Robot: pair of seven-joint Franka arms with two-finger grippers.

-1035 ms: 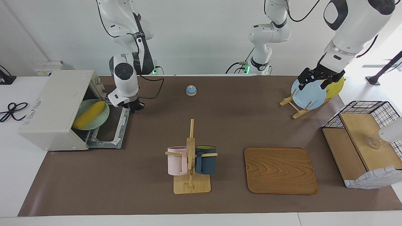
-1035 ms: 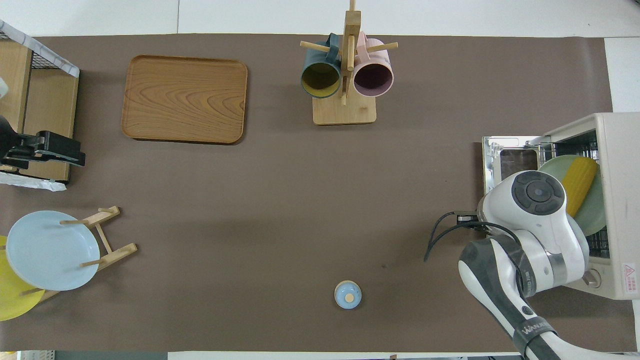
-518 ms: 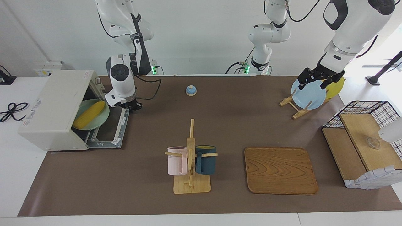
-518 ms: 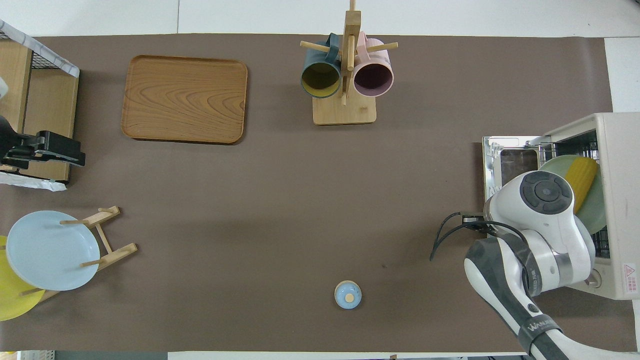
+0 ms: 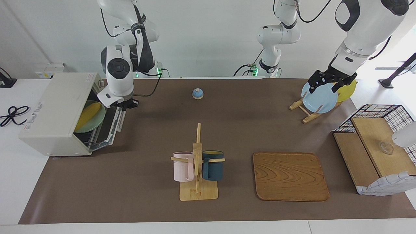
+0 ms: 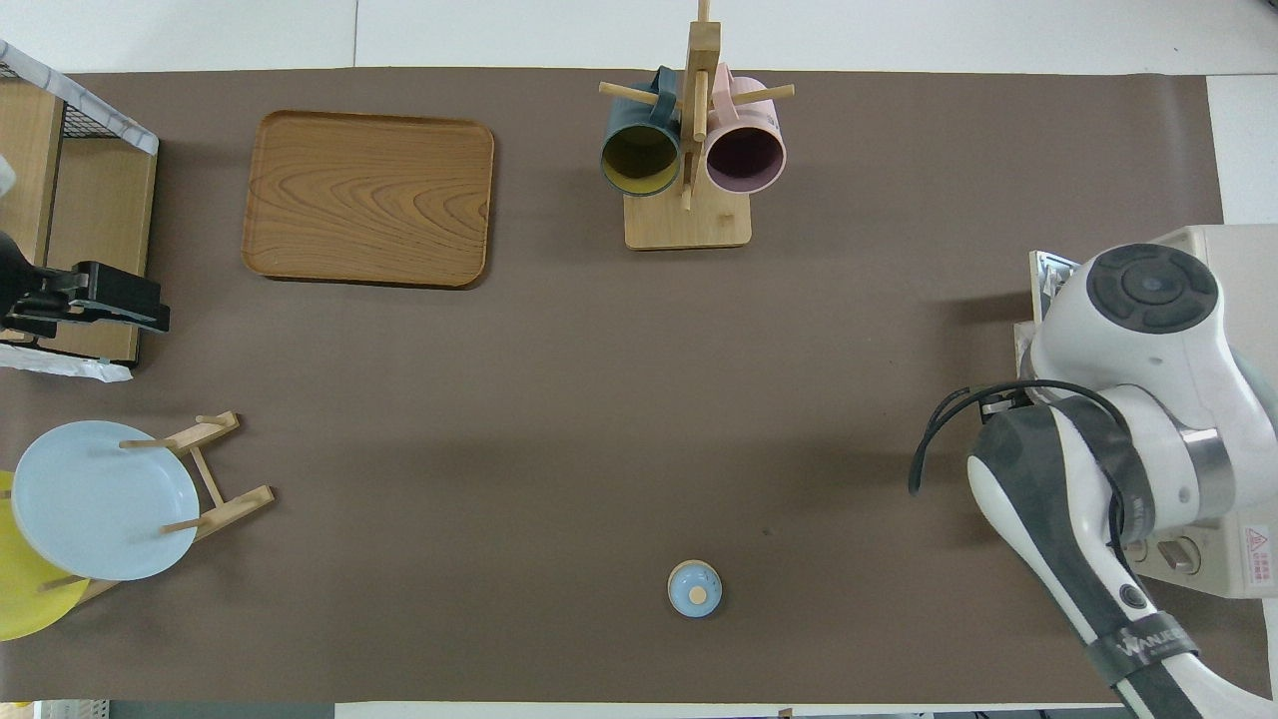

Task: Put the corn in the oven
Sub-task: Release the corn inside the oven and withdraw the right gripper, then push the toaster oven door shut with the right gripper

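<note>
The yellow corn [image 5: 87, 113] lies on a mint plate [image 5: 97, 121] on the rack inside the off-white oven [image 5: 55, 110] at the right arm's end of the table. The oven's glass door [image 5: 112, 122] stands half raised. My right gripper [image 5: 127, 103] is at the door's upper edge by the handle. In the overhead view the right arm's wrist covers the door, the plate and the corn; only the oven's top [image 6: 1243, 270] shows. My left gripper [image 5: 328, 85] waits, open, over the table by the wire-mesh crate; it also shows in the overhead view [image 6: 95, 300].
A blue bell [image 5: 197, 93] sits near the robots at mid-table. A wooden mug rack [image 5: 197, 162] holds a pink and a dark mug. A wooden tray [image 5: 290, 177] lies beside it. A wire-mesh crate [image 5: 377, 146] and a yellow plate [image 5: 347, 91] are at the left arm's end.
My right gripper has moved up and toward the oven, and the door has swung from flat open to half raised. The left arm has not moved.
</note>
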